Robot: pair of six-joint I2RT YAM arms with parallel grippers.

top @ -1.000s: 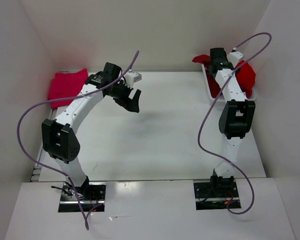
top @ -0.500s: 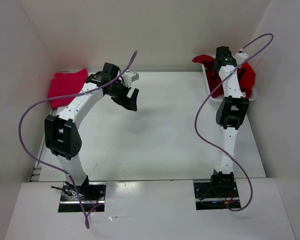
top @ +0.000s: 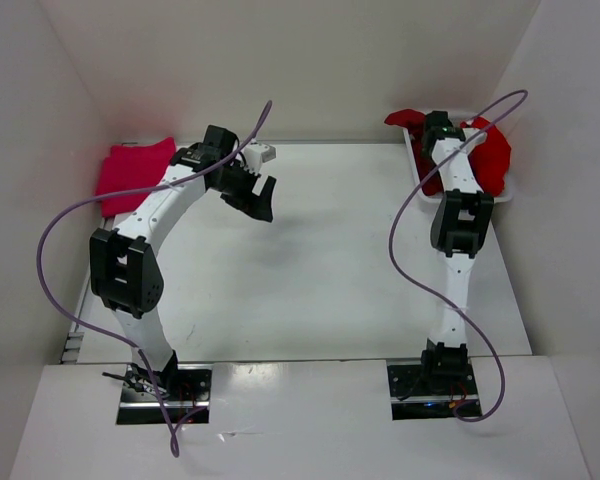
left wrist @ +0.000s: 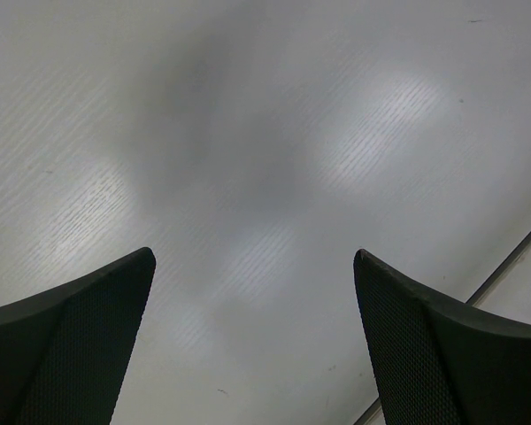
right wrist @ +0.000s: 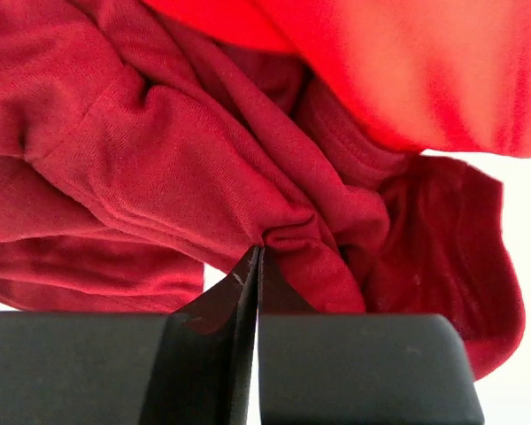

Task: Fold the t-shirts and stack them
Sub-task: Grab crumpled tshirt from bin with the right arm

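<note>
1. From above: centre-left in the frame, the left gripper [top: 255, 197] hangs over the table [top: 320, 280] with its jaws spread. A pink t-shirt [top: 133, 173] lies at the upper left edge. At upper right, the right gripper [top: 437, 124] reaches into a white basket [top: 420, 185] where a bright red t-shirt [top: 492, 155] is heaped.
2. Left wrist: the fingers [left wrist: 80, 328] stand wide apart, with bare tabletop showing between them.
3. Right wrist: at lower centre, the jaws are closed, pinching a fold of the dark maroon t-shirt [right wrist: 159, 150]. The bright red one fills the upper right.
</note>
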